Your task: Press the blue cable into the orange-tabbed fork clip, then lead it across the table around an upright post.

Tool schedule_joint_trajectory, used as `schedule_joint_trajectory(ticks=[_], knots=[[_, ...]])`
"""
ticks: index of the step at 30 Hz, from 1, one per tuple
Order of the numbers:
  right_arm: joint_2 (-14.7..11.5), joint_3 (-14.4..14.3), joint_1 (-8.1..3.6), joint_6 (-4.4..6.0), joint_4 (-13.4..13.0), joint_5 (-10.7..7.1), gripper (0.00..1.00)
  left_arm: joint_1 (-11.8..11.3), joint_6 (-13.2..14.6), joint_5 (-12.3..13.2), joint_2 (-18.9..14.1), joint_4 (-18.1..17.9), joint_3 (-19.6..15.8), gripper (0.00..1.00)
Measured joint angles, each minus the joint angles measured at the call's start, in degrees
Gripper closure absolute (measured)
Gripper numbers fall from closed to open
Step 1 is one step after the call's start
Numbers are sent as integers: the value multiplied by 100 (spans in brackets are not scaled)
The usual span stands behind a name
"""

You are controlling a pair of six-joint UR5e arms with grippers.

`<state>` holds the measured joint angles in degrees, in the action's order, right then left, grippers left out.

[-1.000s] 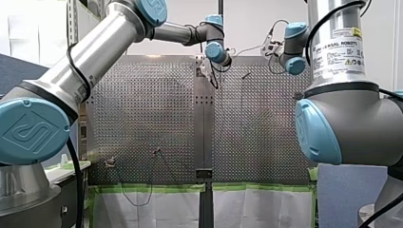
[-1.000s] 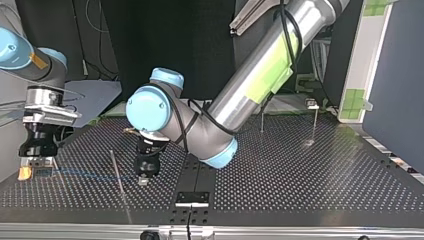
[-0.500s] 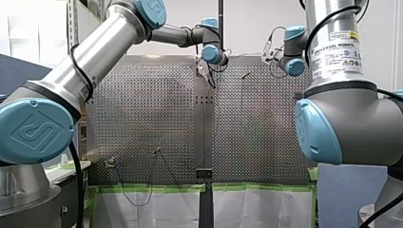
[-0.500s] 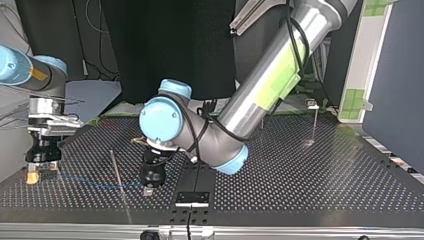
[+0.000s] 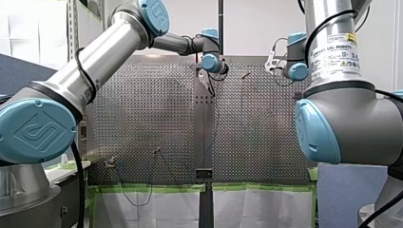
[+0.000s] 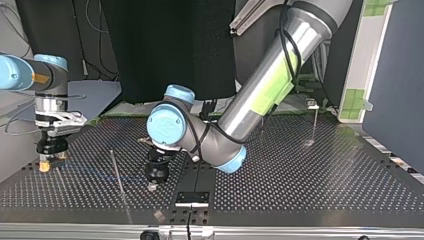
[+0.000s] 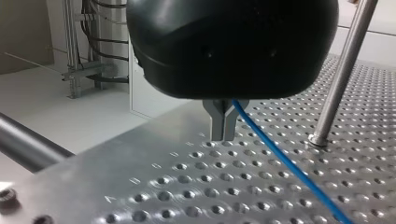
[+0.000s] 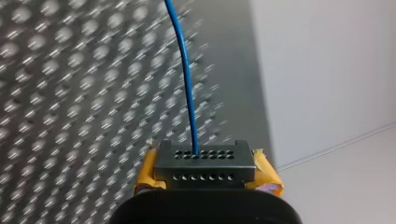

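On the right arm point(image 5: 342, 118), a white label point(image 5: 338, 50) is seen in the front view. "UNIVERSAL ROBOTS" can be read on it beside yellow warning signs; the smaller print cannot be made out. An S-shaped mark is embossed on the blue joint cap point(image 5: 35, 130) of the left arm point(image 5: 95, 61).

In the left wrist view, the left gripper point(image 7: 223, 137) is held low over the perforated tabletop point(image 7: 187, 186), with its metal jaws pressed together under a black body. The blue cable point(image 7: 285, 158) comes out at the side of those jaws, near their upper part, and runs slanting down across the holes. The jaws appear to be clamped on it, though the pinch itself is hidden. A steel post point(image 7: 340, 79) is set in the tabletop beside the gripper, and the cable passes near its foot without touching it.

The right gripper point(image 8: 204, 161) is clamped on the cable as well. Yellow pads are seen at either side of a dark block pierced with small holes, and the cable leaves the middle of that block and runs ahead over the tabletop.

In the top view, the right gripper is placed at the left, near the tabletop's edge, and the left gripper near the middle. The post is found between them, nearer the left gripper. The cable is seen there only as a faint blue line lying between the two grippers.
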<state>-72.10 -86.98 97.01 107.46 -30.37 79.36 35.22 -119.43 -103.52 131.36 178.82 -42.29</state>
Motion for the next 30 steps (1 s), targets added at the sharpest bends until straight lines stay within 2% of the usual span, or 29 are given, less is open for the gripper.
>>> schedule_joint_trajectory(ticks=[4, 8, 12, 17, 26, 28, 29, 30], knots=[[38, 0, -29, -74, 249, 1, 100, -18, -53, 154, 95, 9, -4, 100], [66, 0, -64, -97, 485, 4, 100, -25, -95, 270, 268, 47, -5, 100], [121, 0, -94, -134, 671, 9, 100, -16, -92, 293, 425, 47, -6, 100], [289, -8, -105, -228, 921, 16, 100, -18, -105, 323, 579, 44, -12, 100], [551, -31, -94, -384, 1015, 52, 100, -15, -108, 419, 656, -189, -303, 100], [591, -33, -89, -397, 1011, 59, 100, -14, -111, 457, 656, -227, -343, 82], [611, -35, -86, -400, 1010, 61, 100, -14, -114, 475, 656, -239, -357, 82], [636, -41, -85, -402, 1008, 66, 100, -15, -118, 484, 656, -242, -363, 69]])
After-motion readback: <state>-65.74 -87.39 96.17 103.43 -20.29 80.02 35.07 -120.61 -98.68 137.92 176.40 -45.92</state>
